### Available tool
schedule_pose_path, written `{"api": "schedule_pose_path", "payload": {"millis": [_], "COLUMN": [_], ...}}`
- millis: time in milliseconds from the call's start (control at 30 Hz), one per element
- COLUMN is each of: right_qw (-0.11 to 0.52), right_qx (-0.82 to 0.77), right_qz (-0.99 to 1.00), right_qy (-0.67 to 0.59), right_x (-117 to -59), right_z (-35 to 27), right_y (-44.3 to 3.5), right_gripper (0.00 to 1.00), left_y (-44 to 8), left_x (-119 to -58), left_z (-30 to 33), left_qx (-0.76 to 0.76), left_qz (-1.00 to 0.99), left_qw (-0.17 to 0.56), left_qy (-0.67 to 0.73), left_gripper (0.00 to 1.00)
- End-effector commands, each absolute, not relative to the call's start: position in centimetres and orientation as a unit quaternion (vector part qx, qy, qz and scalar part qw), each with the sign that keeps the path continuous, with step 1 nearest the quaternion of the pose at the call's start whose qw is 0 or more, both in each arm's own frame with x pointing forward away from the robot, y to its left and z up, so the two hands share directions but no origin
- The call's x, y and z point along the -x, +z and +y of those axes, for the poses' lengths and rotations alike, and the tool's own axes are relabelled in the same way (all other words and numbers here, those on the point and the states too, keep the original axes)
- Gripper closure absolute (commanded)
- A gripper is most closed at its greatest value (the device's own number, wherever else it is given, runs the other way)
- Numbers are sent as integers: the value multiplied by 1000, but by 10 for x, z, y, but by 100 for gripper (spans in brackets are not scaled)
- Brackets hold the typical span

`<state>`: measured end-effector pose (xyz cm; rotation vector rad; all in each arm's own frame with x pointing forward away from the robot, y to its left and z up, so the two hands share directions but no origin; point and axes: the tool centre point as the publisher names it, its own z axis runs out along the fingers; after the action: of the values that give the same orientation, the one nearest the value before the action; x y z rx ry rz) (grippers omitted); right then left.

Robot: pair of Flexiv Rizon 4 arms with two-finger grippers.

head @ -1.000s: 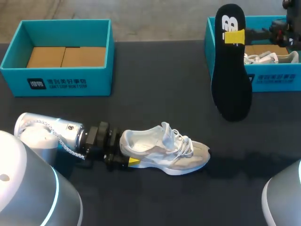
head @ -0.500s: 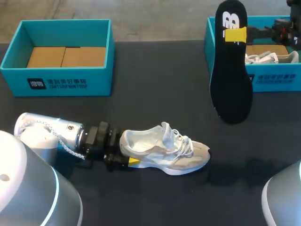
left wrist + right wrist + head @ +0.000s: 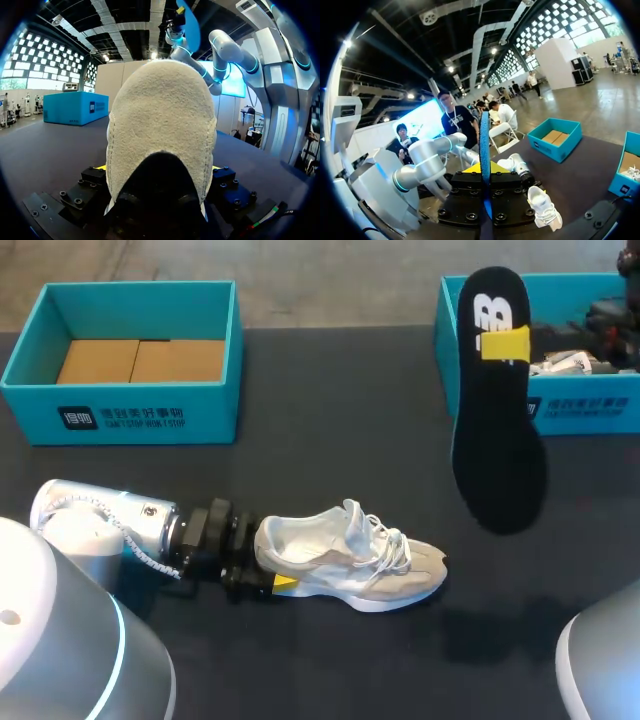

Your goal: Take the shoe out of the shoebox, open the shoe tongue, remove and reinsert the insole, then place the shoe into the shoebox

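Dark matte worktop (image 3: pixel 330 390). Done so far: pale grey suede-and-mesh laced sneaker (image 3: pixel 350 565) out of box, upright mid-worktop, heel clamped in your left pincer (image 3: pixel 270 567). Flat black foam insole (image 3: pixel 497 410) removed, pinched aloft by your right pincer (image 3: pixel 505 343). Left to do, by judgement: reinsert insole, return sneaker to teal cardboard shoebox (image 3: pixel 125 415).

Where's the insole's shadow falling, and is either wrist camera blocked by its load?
Head view: the insole casts a faint shadow on the table right of the shoe. Left wrist view: the shoe's heel fills the middle. Right wrist view: the insole is edge-on, hiding little.
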<state>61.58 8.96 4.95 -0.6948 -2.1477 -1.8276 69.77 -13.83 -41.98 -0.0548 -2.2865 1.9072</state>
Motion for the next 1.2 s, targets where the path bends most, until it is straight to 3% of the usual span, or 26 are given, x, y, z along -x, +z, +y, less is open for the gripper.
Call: {"api": "schedule_pose_path", "payload": {"millis": [33, 1133, 1167, 1200], "right_qw": [124, 126, 126, 126], "right_qx": [231, 227, 227, 227], "right_qz": [-736, -738, -738, -738], "right_qy": [-625, -622, -622, -622], "right_x": [-621, -623, -623, -623], "right_z": [92, 94, 94, 94], "right_y": [43, 41, 41, 41], "right_gripper": [100, 100, 100, 100], "left_y": [-424, -424, -424, -425], "left_x": [-700, -700, -700, -700], "left_z": [-140, -140, -140, -139], "left_qx": [18, 21, 21, 20], "left_qz": [-766, -767, -767, -767], "left_qw": [82, 86, 87, 88], "left_qy": [637, 636, 635, 635], "left_gripper": [100, 100, 92, 74]}}
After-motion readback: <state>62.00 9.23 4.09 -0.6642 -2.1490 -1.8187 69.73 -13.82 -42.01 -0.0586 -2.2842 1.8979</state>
